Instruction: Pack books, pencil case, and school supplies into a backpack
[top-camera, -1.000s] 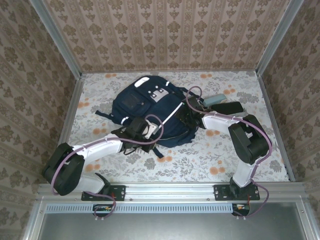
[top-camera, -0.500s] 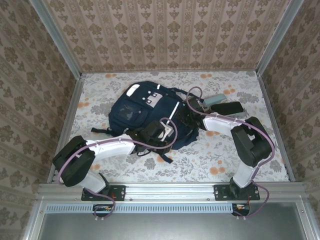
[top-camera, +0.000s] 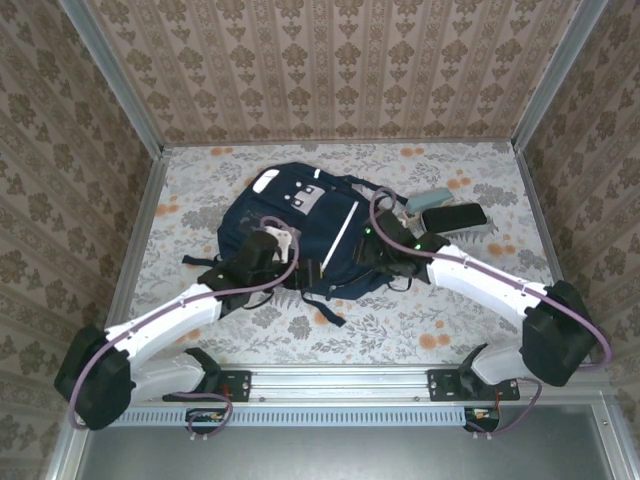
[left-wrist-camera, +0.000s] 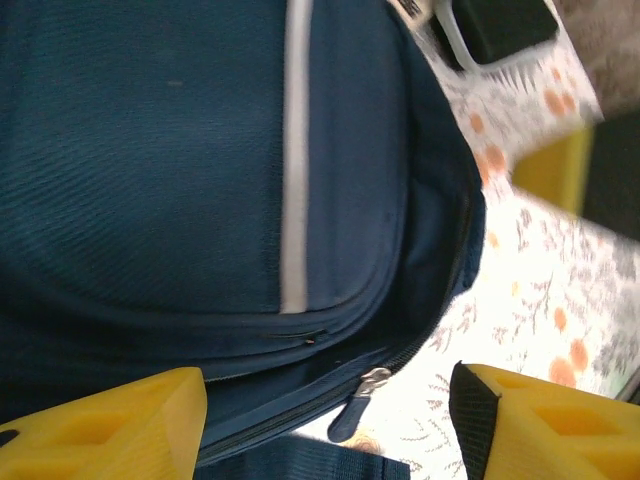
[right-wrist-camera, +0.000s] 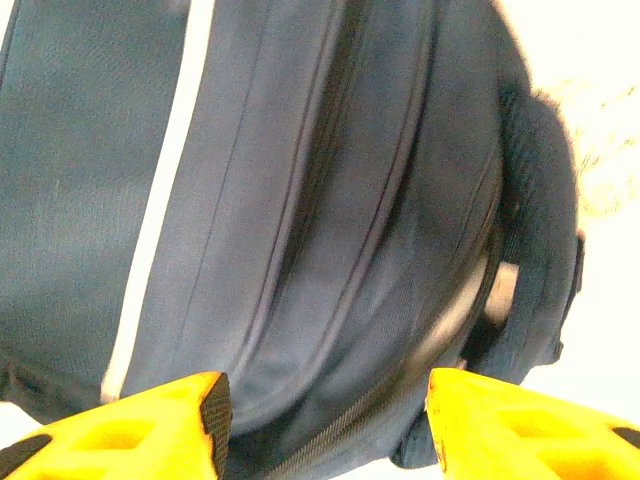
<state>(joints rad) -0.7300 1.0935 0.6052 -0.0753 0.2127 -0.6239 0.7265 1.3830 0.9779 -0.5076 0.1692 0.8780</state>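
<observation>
The backpack (top-camera: 310, 235) lies flat near the middle of the bench (top-camera: 450, 320), a little closer to the far edge than to the near one. Its grey-patched front pocket points toward the far edge. A dark strap (top-camera: 325, 310) trails off it toward the near edge.

The left end effector (top-camera: 280, 240) sits over the backpack's left half. In the left wrist view, the left end effector (left-wrist-camera: 330, 430) is released. Its yellow fingers (left-wrist-camera: 110, 425) stand wide apart with nothing between them. Below them are navy fabric, a white stripe (left-wrist-camera: 295, 150) and a zipper pull (left-wrist-camera: 350, 410) at the backpack's (left-wrist-camera: 150, 150) edge.

The right end effector (top-camera: 365, 250) is at the backpack's right side. In the right wrist view, the right end effector (right-wrist-camera: 325, 430) is also released. Its fingers (right-wrist-camera: 530, 425) are spread and grasp nothing, close above the backpack's (right-wrist-camera: 330, 200) seams and the same white stripe (right-wrist-camera: 160, 200).

Near the far right corner of the bench, just beside the backpack, lie a grey-green case (top-camera: 428, 198) and a black case (top-camera: 455, 216). The two cases are side by side and touching or nearly so.
</observation>
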